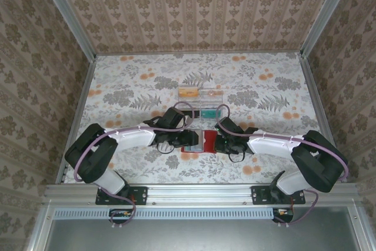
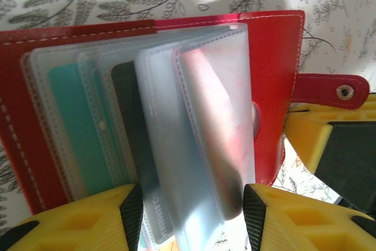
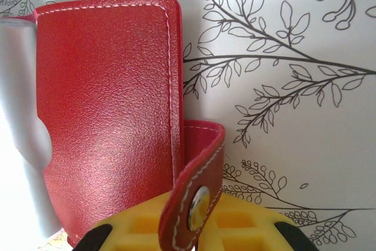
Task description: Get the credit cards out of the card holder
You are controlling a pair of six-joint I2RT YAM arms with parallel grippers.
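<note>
The holder (image 1: 197, 143) lies open on the surface's (image 1: 135, 80) near middle, tray (image 1: 200, 94) just behind. Right jaws are slightly parted at its tab (image 3: 197, 163); left jaws stand apart around fanned sleeves (image 2: 194, 133), where the left wrist view shows cards (image 2: 76, 127) inside.

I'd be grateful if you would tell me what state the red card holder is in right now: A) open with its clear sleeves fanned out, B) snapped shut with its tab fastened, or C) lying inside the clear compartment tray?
A: in the left wrist view the card holder stands open, its clear sleeves fanned apart, and the tab hangs unfastened to one side.
</note>
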